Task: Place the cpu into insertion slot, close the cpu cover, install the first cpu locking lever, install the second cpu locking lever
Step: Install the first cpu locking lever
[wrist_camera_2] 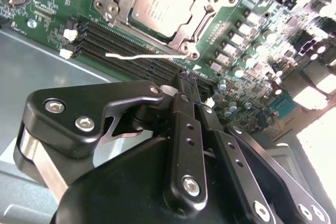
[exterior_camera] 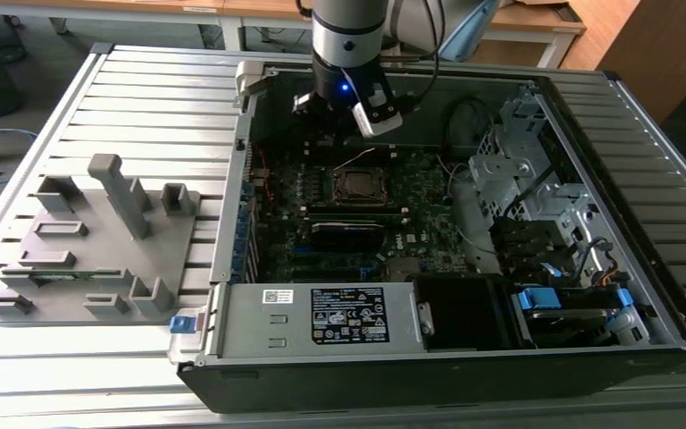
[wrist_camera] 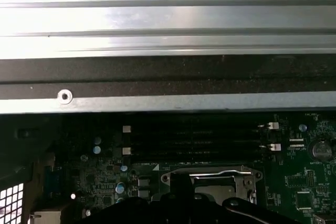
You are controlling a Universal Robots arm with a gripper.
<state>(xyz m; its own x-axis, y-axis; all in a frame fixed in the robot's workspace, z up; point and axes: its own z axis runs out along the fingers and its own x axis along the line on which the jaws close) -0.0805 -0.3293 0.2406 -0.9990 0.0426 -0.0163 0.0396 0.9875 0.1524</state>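
The cpu (wrist_camera_2: 160, 1) lies flat in the insertion slot (exterior_camera: 359, 184) on the green motherboard, its grey metal top showing through the window of the cpu cover (wrist_camera_2: 209, 11), which lies down over it. A thin silver locking lever (wrist_camera_2: 137, 55) runs along one side of the socket, over the memory slots. My gripper (wrist_camera_2: 185, 77) hovers just beside that lever's end with its black fingers (wrist_camera_2: 181, 124) pressed together and nothing between them. In the exterior view the gripper (exterior_camera: 364, 125) hangs inside the open computer case, just behind the socket. The first wrist view has the cpu cover (wrist_camera: 210, 176) just past the gripper's black body.
Black memory slots (wrist_camera: 194, 142) lie between the socket and the case's metal wall (wrist_camera: 168, 103). Drive bays and cables (exterior_camera: 534, 192) crowd the exterior view's right; the power supply (exterior_camera: 319, 317) sits in front. A grey fixture plate (exterior_camera: 93, 241) rests on the slatted table at the left.
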